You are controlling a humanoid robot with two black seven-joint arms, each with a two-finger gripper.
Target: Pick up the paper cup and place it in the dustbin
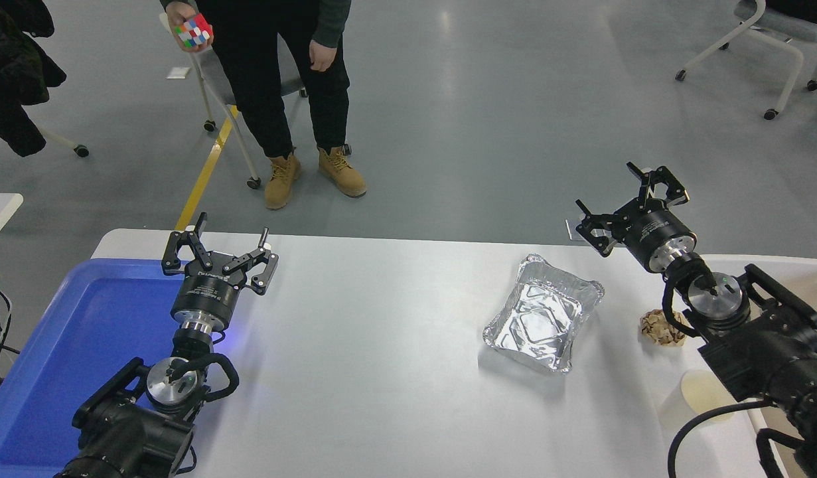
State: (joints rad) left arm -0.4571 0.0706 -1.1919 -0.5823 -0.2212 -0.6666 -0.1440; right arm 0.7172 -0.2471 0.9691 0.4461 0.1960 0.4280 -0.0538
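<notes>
The paper cup (692, 396) stands on the white table near the right edge, its cream inside showing, and the right arm and a black cable partly cover it. The beige dustbin (776, 260) sits at the table's far right, mostly hidden under the right arm. My right gripper (626, 207) is open and holds nothing; it hangs over the table's far edge, well beyond the cup. My left gripper (222, 251) rests open at the blue tray's far corner.
A silver foil tray (544, 322) lies right of centre, with a crumpled brown paper ball (660, 328) between it and the right arm. A blue tray (83, 332) fills the left side. A person (282, 86) stands beyond the table holding a coloured cube (193, 31).
</notes>
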